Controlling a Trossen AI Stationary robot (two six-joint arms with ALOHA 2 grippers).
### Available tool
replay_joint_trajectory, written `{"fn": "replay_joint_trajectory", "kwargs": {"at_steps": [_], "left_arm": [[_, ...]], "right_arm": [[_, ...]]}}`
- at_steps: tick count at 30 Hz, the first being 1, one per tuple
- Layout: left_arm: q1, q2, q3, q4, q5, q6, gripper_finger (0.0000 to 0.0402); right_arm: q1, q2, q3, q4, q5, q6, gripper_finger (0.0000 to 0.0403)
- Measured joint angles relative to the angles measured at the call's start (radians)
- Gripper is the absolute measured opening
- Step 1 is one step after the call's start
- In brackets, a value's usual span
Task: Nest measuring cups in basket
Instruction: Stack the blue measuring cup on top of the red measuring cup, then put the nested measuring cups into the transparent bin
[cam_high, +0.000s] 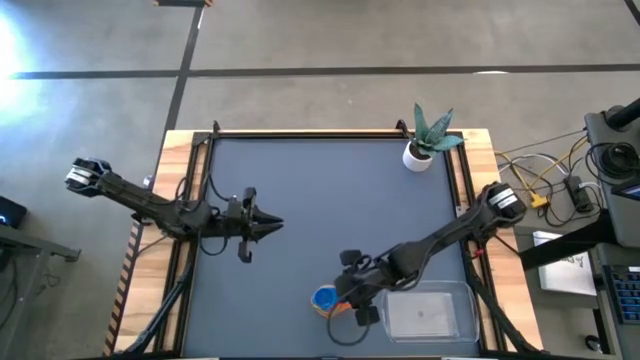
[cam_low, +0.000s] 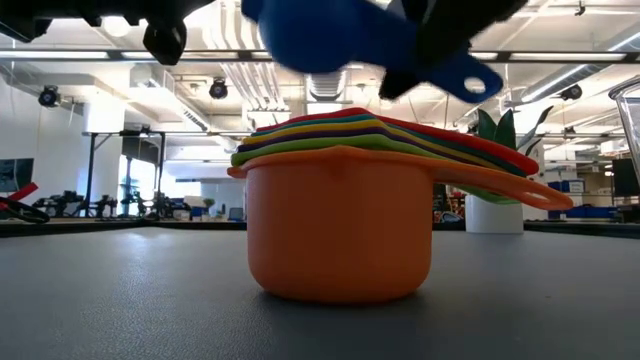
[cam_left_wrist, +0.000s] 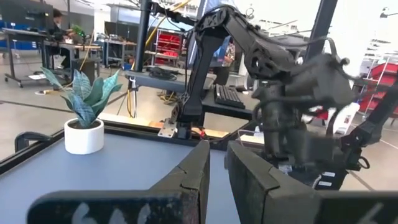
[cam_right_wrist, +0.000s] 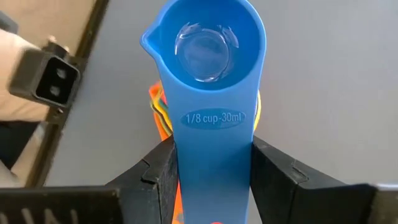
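The small blue measuring cup (cam_high: 324, 298) (cam_right_wrist: 205, 43) is lifted in my right gripper (cam_high: 345, 295) (cam_right_wrist: 214, 155), which is shut on it. It hovers right above a stack of nested cups (cam_low: 340, 230). That stack has the orange cup outermost, with green, yellow, teal and red rims inside, and stands on its base on the dark mat near the table's near edge. The clear basket (cam_high: 430, 312) sits just right of the stack. My left gripper (cam_high: 270, 225) (cam_left_wrist: 214, 168) is shut and waits over the mat's left half, touching nothing. My right gripper pinches the blue cup's flat handle (cam_right_wrist: 214, 134) between its two fingers (cam_right_wrist: 155, 174), one on each long edge. The handle runs along the fingers and the bowl points away from them. The cup is lifted clear, mouth up, above the stack (cam_right_wrist: 157, 106).
A white pot with a spiky green plant (cam_high: 418, 155) stands at the mat's far right corner. Black rails frame the mat, with wooden table edge (cam_high: 150, 290) outside them. Cables and equipment lie off the table's right side. Bare mat spreads across the middle and far part.
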Motion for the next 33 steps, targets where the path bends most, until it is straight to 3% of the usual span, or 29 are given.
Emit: {"fn": "replay_joint_trajectory", "kwargs": {"at_steps": [20,33], "left_arm": [[0.000,0.030,0.000,-0.001,0.000,-0.013,0.0039],[0.000,0.030,0.000,-0.005,0.001,-0.017,0.0039]], "right_arm": [[0.005,0.023,0.007,-0.054,-0.029,0.050,0.0155],[0.009,0.020,0.008,-0.078,-0.034,0.060,0.0241]]}}
